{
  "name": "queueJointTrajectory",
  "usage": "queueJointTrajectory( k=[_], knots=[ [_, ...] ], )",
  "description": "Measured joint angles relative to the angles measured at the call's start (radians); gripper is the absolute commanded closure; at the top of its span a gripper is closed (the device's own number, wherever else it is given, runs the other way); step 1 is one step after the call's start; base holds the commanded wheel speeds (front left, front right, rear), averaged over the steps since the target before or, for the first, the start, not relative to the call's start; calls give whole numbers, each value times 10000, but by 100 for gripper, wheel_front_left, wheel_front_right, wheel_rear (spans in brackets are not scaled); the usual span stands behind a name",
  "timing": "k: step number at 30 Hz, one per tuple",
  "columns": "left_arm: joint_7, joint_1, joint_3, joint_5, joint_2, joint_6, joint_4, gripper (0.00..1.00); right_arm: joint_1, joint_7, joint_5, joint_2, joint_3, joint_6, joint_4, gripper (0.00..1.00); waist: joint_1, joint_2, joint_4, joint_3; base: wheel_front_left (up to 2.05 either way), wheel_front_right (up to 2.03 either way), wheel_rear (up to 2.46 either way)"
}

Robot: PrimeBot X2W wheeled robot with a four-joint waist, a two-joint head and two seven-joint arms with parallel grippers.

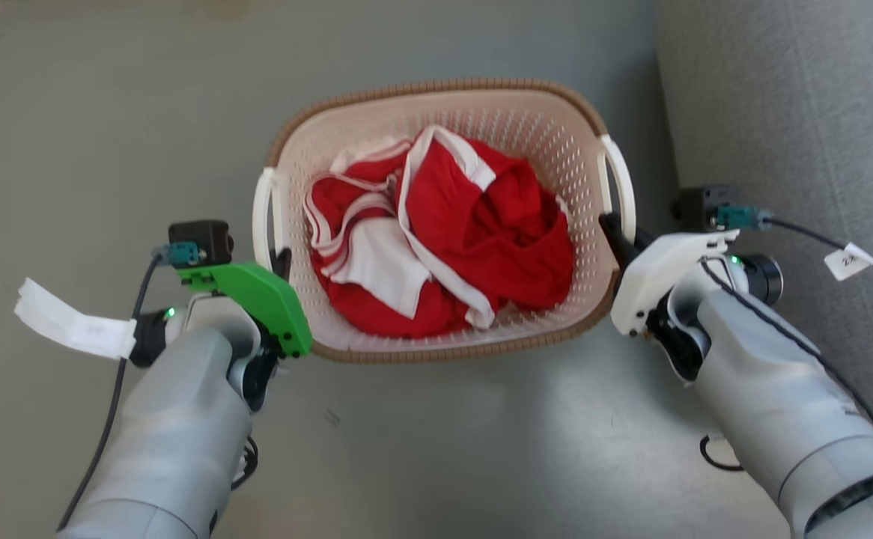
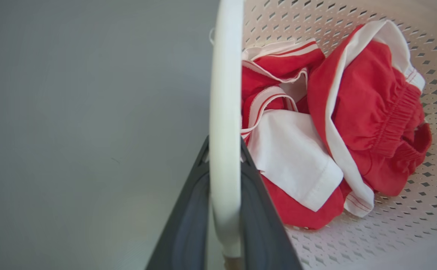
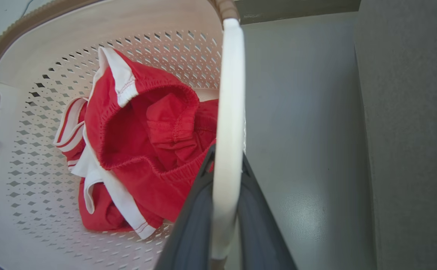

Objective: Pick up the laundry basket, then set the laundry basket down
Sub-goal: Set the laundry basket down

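Observation:
The cream perforated laundry basket (image 1: 526, 127) with a brown woven-look rim sits in the middle of the head view, holding red and white clothes (image 1: 444, 232). My left gripper (image 1: 281, 263) is shut on the basket's white left handle (image 1: 263, 217); in the left wrist view both dark fingers (image 2: 256, 210) press against that handle (image 2: 226, 112). My right gripper (image 1: 616, 233) is shut on the white right handle (image 1: 622, 187); in the right wrist view its fingers (image 3: 258, 217) clamp the handle (image 3: 228, 123). Whether the basket rests on the floor I cannot tell.
Grey floor (image 1: 107, 135) lies all around the basket. A grey upholstered piece of furniture (image 1: 803, 112) stands close on the right, its side (image 3: 409, 131) running beside my right arm. Cables with white tags (image 1: 70, 323) hang from both wrists.

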Motion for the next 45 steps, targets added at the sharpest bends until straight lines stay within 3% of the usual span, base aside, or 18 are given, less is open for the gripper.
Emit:
queueJointTrajectory(
  k=[26,45],
  knots=[
    [-727,-2326,113,332,176,343,-121,100,-2449,-435,-449,-290,105,-90,-251,100,0,0,64,3713,0,0,0],
    [-961,-3070,71,508,144,385,182,100,-3085,-520,-464,-301,-59,-153,-159,100,0,0,88,5383,0,0,0]
  ],
)
